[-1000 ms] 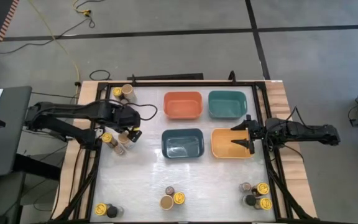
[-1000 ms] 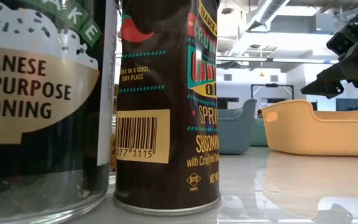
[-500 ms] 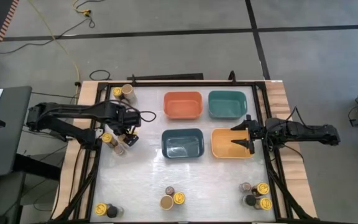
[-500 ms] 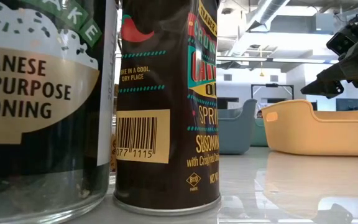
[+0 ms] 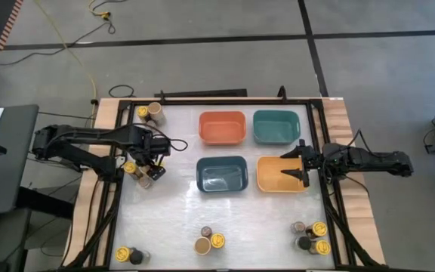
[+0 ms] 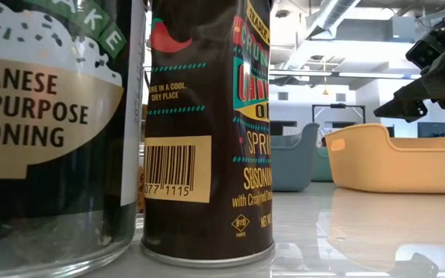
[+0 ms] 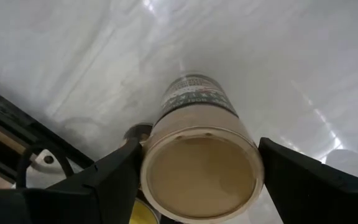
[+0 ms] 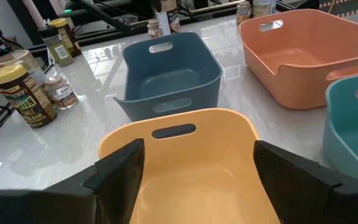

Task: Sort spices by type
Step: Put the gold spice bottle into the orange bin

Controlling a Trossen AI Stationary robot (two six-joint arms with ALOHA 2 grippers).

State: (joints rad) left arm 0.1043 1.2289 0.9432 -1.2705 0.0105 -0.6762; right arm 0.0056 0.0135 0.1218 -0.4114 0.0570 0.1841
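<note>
White bench point(image 5: 180, 219), carrying 4 bins in a block near the middle: orange bin point(image 5: 222, 128) and teal bin point(image 5: 276, 126) at the far side, blue bin point(image 5: 222, 174) and yellow bin point(image 5: 281, 174) nearer. All 4 bins bare inside, so sorting not yet begun.

Spice jars scattered in clusters around the bench edge: 3 at the far left corner point(image 5: 150, 112), a cluster on the left side point(image 5: 137, 172), 2 at the near left corner point(image 5: 129, 255), 3 at the near edge middle point(image 5: 209, 240), 4 at the near right point(image 5: 311, 236). Low view blocked by 2 jars standing just beside the camera point(image 6: 207, 131).

Left claw point(image 5: 152, 160) down at the left-side cluster, jaws spread on either side of a tan-lidded jar point(image 7: 199, 168), upright on the bench. Fingers point(image 7: 114, 177) close to the lid, perhaps already touching; grip not yet certain, jar not lifted.

Right claw point(image 5: 302, 164) hanging above the yellow bin's right rim, jaws wide apart, holding nothing.

Step in hand, by judgement: first pick, tan-lidded jar. Next move: squeeze the jaws firmly on the lid, lift straight up clear of the 2 neighbouring jars, carry to 1 bin. Risk: knocking the yellow-lidded jar point(image 5: 130, 167) just beside it.
</note>
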